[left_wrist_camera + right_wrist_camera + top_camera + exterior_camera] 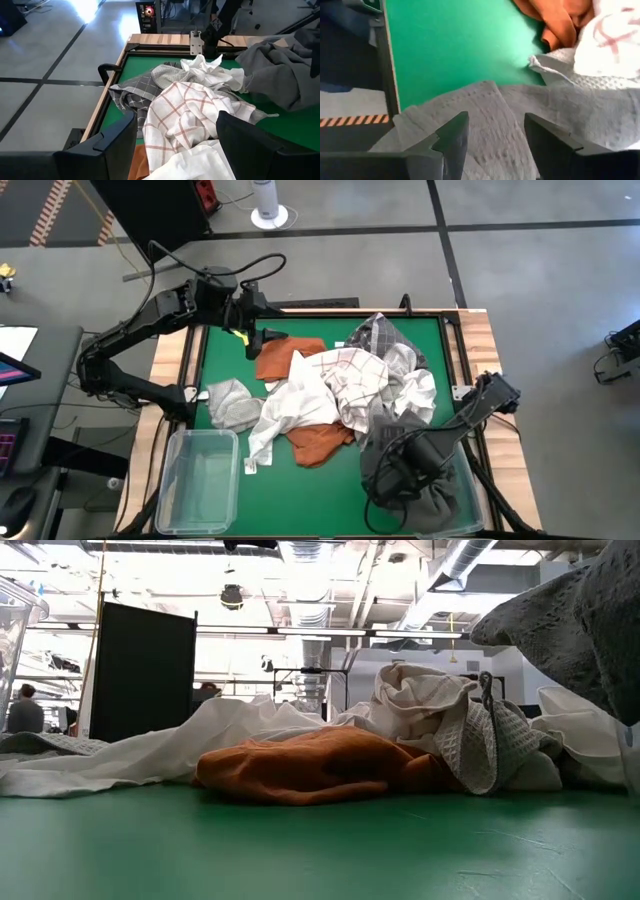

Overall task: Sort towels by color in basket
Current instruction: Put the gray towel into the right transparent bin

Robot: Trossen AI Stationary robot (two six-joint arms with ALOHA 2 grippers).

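Note:
A heap of towels lies on the green table top. It holds rust orange towels, a white towel with thin checks, a white one, a pale grey one and a dark checked one. A dark grey towel lies bunched over the clear basket at the near right. My right gripper is open right over it. My left gripper is open and empty above the far left rust towel, facing the heap. My right gripper's open fingers stand over a flat fold of the dark grey towel, coming from above. I cannot tell whether they touch it.
An empty clear basket stands at the near left corner. A raised wooden and black rim runs round the table. In the low view the rust towel and the white towels fill the middle, with bare green in front.

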